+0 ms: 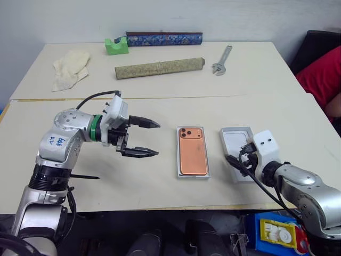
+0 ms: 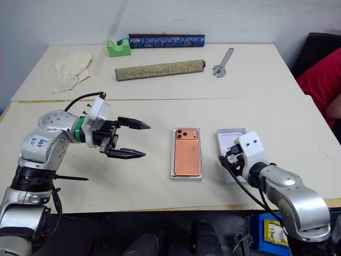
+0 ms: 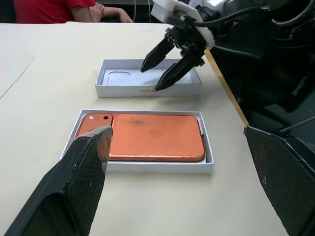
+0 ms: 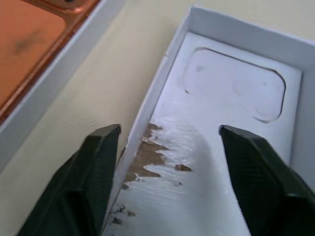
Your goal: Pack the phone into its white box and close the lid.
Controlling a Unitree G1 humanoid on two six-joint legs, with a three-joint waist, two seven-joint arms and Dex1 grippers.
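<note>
Your phone lies camera-side up inside the white box in the middle of the table. Just beside it, toward your right arm, the lid sits open-face up. Your right hand is over the lid, fingers apart astride its near wall, gripping nothing. Your left hand hangs over the table beside the box, fingers spread wide, empty.

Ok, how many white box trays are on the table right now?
2. The white box sits mid-table with the phone lying in it; the lid lies open-side up just to its right, under the right gripper.
</note>
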